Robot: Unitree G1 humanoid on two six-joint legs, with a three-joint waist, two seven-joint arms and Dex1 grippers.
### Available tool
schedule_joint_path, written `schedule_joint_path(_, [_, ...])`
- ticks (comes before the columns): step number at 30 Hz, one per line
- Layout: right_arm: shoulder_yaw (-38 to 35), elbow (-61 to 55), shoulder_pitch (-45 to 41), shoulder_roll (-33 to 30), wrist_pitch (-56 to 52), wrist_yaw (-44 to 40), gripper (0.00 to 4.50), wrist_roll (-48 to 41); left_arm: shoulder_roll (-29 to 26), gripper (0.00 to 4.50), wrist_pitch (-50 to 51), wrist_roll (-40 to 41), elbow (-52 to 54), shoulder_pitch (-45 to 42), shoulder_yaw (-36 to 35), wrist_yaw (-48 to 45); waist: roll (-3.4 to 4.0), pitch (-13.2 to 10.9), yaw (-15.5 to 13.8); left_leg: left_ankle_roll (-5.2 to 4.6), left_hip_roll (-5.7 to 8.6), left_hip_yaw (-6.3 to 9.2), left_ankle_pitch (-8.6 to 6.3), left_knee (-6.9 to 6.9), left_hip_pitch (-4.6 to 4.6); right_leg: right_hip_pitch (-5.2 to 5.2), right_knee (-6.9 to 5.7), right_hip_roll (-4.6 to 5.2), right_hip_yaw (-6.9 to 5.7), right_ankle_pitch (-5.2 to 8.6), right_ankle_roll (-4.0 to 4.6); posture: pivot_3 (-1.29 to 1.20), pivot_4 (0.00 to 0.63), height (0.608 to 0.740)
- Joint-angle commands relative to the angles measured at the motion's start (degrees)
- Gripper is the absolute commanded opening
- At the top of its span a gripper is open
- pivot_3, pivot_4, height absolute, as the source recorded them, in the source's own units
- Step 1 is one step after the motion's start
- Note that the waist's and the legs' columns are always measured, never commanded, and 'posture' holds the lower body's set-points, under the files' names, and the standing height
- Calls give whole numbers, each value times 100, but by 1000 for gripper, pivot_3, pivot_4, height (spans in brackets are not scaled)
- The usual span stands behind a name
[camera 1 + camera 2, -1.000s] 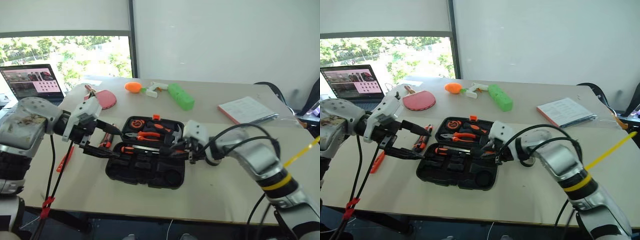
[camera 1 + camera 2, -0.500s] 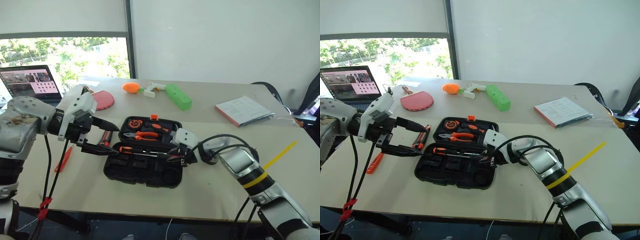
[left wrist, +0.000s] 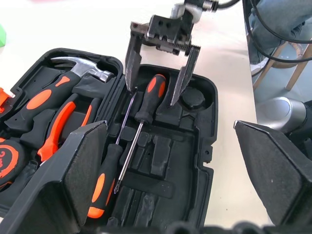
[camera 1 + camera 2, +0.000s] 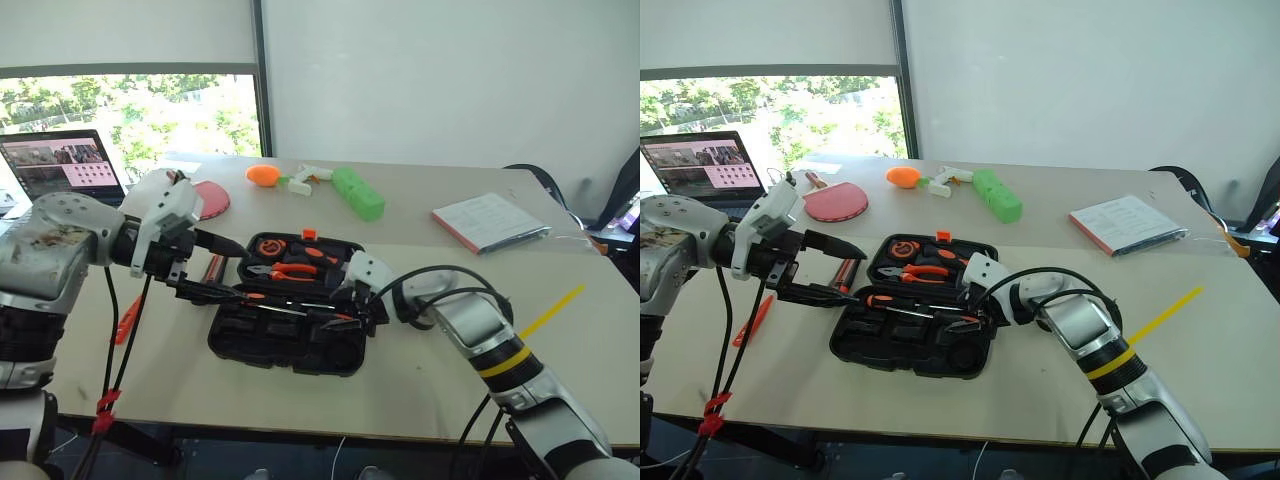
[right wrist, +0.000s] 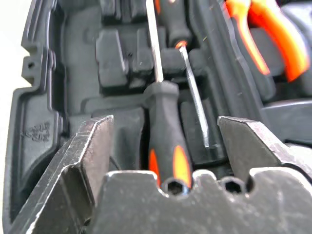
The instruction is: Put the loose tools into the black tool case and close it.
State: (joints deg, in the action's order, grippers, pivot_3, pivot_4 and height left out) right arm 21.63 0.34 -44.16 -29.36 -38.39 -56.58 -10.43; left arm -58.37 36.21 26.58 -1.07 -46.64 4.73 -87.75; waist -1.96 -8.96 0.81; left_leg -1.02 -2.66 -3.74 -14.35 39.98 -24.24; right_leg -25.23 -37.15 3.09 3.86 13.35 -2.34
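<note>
Your black tool case [image 4: 290, 315] lay open in the middle of a pale beige table [image 4: 420, 370], lid half toward the window. Two black-and-orange screwdrivers [image 3: 148, 97] already sat in the front tray, a hammer [image 3: 80, 68], pliers [image 4: 290, 270] and a tape measure [image 4: 270, 247] in the lid. Your right gripper [image 3: 158, 73] hung over the nearer screwdriver's handle, fingers spread and gripping nothing. Your left gripper [image 4: 225, 270] hovered at the case's left end, its fingers also wide apart and empty. Another black-and-orange tool [image 4: 845, 272] lay loose on the table just left of the case, a slim orange tool [image 4: 752, 318] farther left near the edge. Behind the case you had a red paddle [image 4: 835, 202], a green block [image 4: 358, 193], an orange ball [image 4: 263, 175], and papers [image 4: 490, 222] off to the right. A laptop [image 4: 62, 165] stood open by the bright window [image 4: 130, 110]; a plain white wall [image 4: 450, 80] closed the room.
</note>
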Motion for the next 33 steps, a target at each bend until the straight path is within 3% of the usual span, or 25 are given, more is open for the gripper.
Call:
schedule_joint_path(1, [-272, -210, -120, 88, -135, 91, 3537, -127, 26, 4500, -140, -65, -50, -214, -38, -20, 0, 0, 0, 0, 0, 0, 0, 0, 0, 0, 0, 0, 0, 0, 0, 0, 150, 738])
schedule_joint_path(5, [-201, -79, -51, 237, -69, 157, 2485, -27, 34, 4500, -190, -79, -86, -236, 9, -49, 0, 0, 21, 0, 0, 0, 0, -1, 1, 0, 0, -1, 0, 0, 0, 0, 150, 738])
schedule_joint_path(12, [-124, 183, -58, 465, 21, 254, 41, 69, 11, 4500, -220, -124, -62, -202, 18, -111, 0, 0, 15, 0, 0, 0, 0, -1, 0, -1, -1, -1, 0, 0, 0, 0, 150, 738])
schedule_joint_path(33, [323, 944, 130, 929, 378, 437, 41, 588, 51, 4500, -250, -212, -68, -180, 5, -119, 0, 1, 72, 1, -2, 0, 1, -2, 13, 8, -6, -3, 0, 0, 2, 0, 150, 738])
